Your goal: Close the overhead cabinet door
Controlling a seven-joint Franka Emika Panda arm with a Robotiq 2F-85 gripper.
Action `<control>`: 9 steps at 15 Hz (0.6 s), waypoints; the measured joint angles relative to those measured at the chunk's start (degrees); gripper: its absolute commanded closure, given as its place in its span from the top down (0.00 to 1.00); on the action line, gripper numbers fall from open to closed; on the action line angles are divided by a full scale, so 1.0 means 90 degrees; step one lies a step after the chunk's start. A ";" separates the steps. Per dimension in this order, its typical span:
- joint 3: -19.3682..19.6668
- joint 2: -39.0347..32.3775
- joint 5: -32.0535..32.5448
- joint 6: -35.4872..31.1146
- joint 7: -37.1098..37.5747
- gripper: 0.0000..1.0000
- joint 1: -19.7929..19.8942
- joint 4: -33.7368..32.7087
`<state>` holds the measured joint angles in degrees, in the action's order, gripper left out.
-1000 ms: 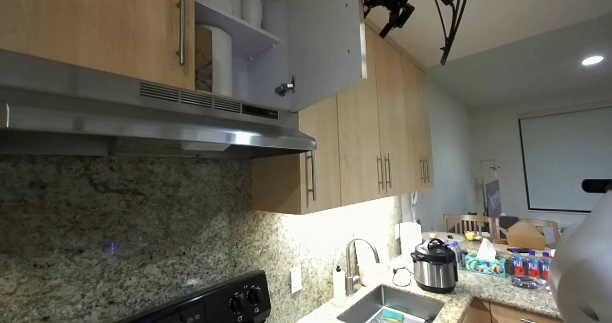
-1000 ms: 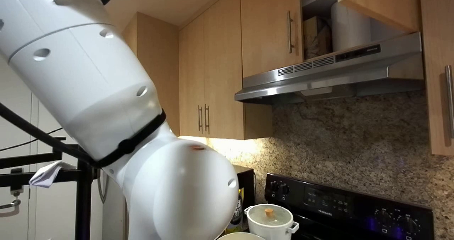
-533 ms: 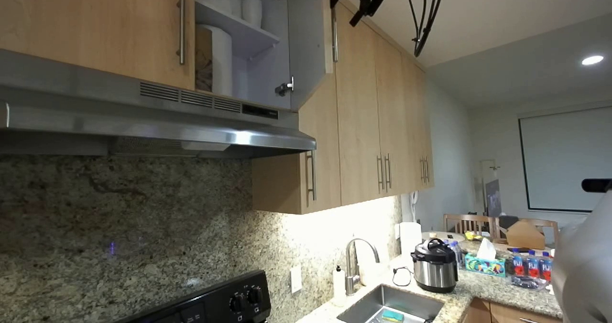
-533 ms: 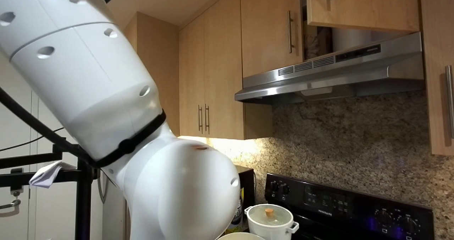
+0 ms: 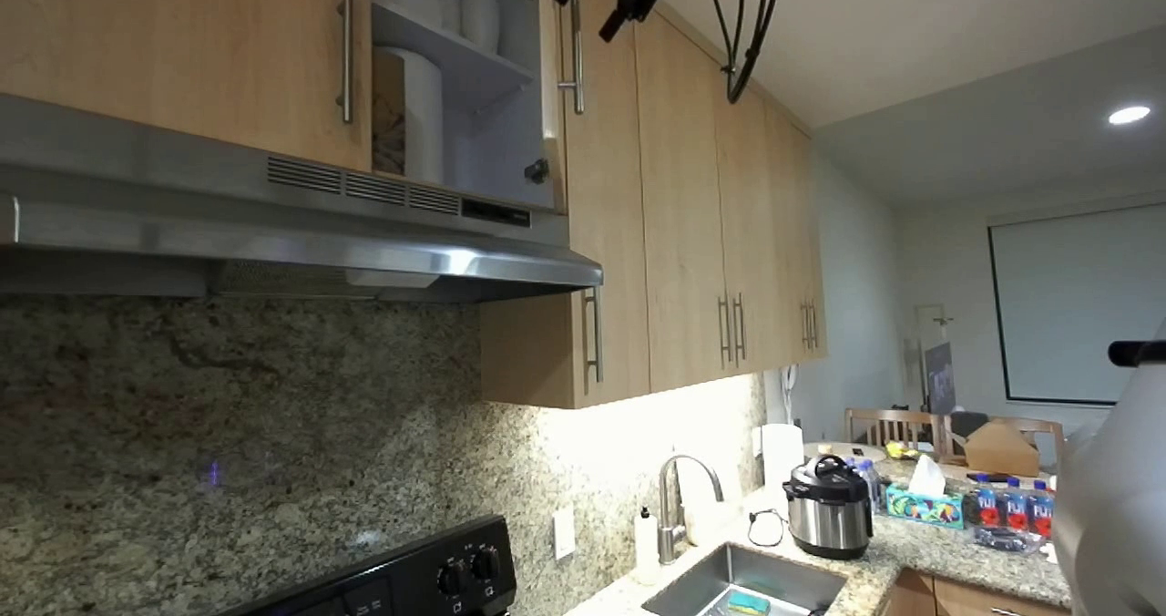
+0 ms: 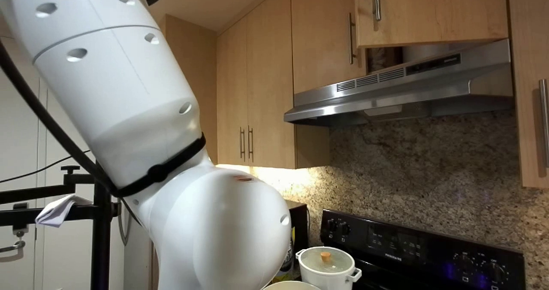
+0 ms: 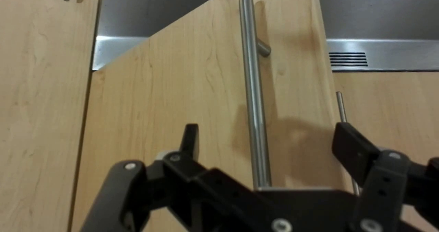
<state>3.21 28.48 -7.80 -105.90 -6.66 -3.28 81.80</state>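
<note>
The overhead cabinet door is partly open, above the range hood. In an exterior view its light-maple front (image 6: 437, 17) shows with its steel bar handle (image 6: 377, 0). In an exterior view the door (image 5: 550, 69) stands almost edge-on, its handle (image 5: 577, 56) to the right. My black gripper (image 5: 588, 16) is at the top of that view, by the handle. In the wrist view the gripper (image 7: 267, 130) is open, its fingers wide apart. The door face (image 7: 171, 88) fills the middle, and the handle (image 7: 255, 94) appears between the fingers. Whether anything touches the door cannot be told.
A steel range hood (image 5: 364, 233) sits under the cabinet. A closed door (image 5: 228, 42) with its own handle is beside the opening. Longer cabinets (image 5: 683, 233) adjoin the hinge side. Paper rolls (image 5: 422, 115) stand inside. The white arm (image 6: 141, 88) fills much of an exterior view.
The door has swung a good way towards its cabinet, its inner face passing out of sight and its handle coming into view. My gripper has moved along with it, leftward in an exterior view.
</note>
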 measured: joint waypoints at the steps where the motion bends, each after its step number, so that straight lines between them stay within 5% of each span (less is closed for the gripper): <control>1: -0.0067 -0.0110 0.0000 -0.0013 0.0000 1.00 -0.0039 -0.0073; 9: -0.0437 -0.1044 0.0001 -0.0379 0.0000 1.00 -0.0168 -0.0781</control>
<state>-0.72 19.09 -7.79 -109.31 -6.66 -4.80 74.77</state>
